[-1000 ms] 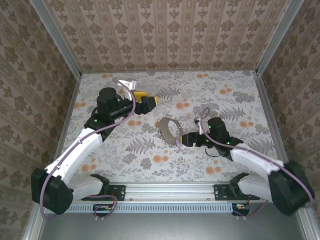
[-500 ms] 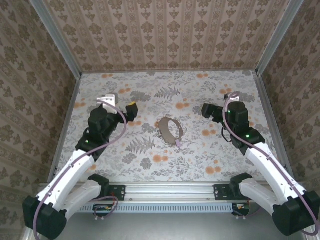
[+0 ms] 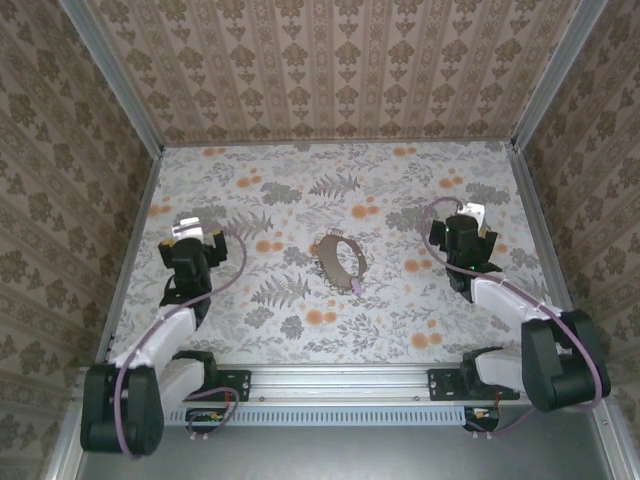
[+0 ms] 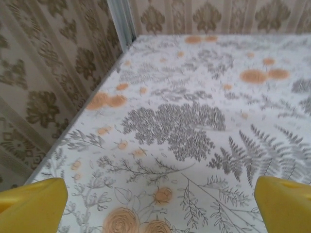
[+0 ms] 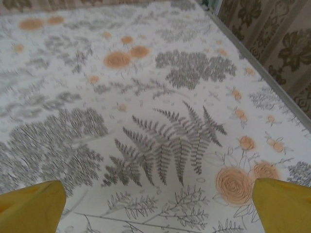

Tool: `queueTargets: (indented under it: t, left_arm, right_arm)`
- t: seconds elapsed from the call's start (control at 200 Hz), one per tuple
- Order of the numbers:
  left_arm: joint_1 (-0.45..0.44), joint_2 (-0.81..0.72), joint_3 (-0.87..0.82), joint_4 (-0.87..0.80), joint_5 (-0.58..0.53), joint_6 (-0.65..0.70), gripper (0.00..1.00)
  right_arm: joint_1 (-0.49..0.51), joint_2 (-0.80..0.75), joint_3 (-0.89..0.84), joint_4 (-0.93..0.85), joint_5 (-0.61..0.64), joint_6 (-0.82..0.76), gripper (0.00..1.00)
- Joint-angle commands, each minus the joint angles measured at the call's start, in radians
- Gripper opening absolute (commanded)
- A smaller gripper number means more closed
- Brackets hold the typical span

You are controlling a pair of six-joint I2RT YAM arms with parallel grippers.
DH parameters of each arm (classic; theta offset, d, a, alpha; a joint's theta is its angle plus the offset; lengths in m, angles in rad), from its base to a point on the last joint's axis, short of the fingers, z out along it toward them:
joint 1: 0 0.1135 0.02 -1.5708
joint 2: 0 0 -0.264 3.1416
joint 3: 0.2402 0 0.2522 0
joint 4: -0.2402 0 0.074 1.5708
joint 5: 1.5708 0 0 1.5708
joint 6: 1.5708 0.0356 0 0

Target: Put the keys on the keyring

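Note:
The keyring (image 3: pixel 338 260), a grey-brown loop with a broad solid band on its left side, lies flat on the floral tabletop (image 3: pixel 400 310) at the middle. A small purple-pink key (image 3: pixel 356 284) rests at the loop's near right edge, touching the keyring. My left gripper (image 3: pixel 192 243) is drawn back at the left, well clear of the loop. In the left wrist view the left gripper (image 4: pixel 158 206) is open, its yellow fingertips (image 4: pixel 34 204) far apart over bare cloth. My right gripper (image 3: pixel 462 232) sits at the right, also apart from the loop. The right gripper (image 5: pixel 158 206) is open, yellow fingertips (image 5: pixel 282 204) wide with nothing between.
Patterned walls with metal corner posts (image 3: pixel 110 80) enclose the table on three sides. The wall base (image 4: pixel 82 116) runs close to the left gripper, and the right wall edge (image 5: pixel 262 73) close to the right one. A metal rail (image 3: pixel 330 380) lines the near edge.
Both arms have pulled back from the middle to their own sides, away from the loop. Both grippers have opened fully. The loop and key lie where they were.

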Motion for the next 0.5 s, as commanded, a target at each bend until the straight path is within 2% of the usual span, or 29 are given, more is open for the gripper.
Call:
queueTargets:
  t: [0.0, 0.12, 0.285, 0.35, 0.47, 0.495]
  left_arm:
    - [0.025, 0.109, -0.028, 0.294, 0.06, 0.068, 1.0]
    - [0.058, 0.231, -0.03, 0.404, 0.119, 0.047, 1.0]
    - [0.067, 0.352, -0.003, 0.475, 0.181, 0.065, 1.0]
    - [0.076, 0.398, 0.003, 0.506, 0.21, 0.067, 1.0]
    - [0.077, 0.496, 0.027, 0.566, 0.244, 0.094, 1.0]
    - [0.077, 0.495, 0.048, 0.52, 0.252, 0.093, 1.0]
  right_arm:
    - [-0.019, 0.058, -0.076, 0.358, -0.052, -0.084, 1.0]
    - [-0.052, 0.095, -0.081, 0.444, -0.187, -0.135, 1.0]
    - [-0.104, 0.287, -0.102, 0.658, -0.286, -0.127, 1.0]
    - [-0.113, 0.264, -0.067, 0.545, -0.343, -0.129, 1.0]
    - [-0.124, 0.276, -0.065, 0.56, -0.384, -0.135, 1.0]
    - [-0.124, 0.278, -0.062, 0.556, -0.382, -0.135, 1.0]
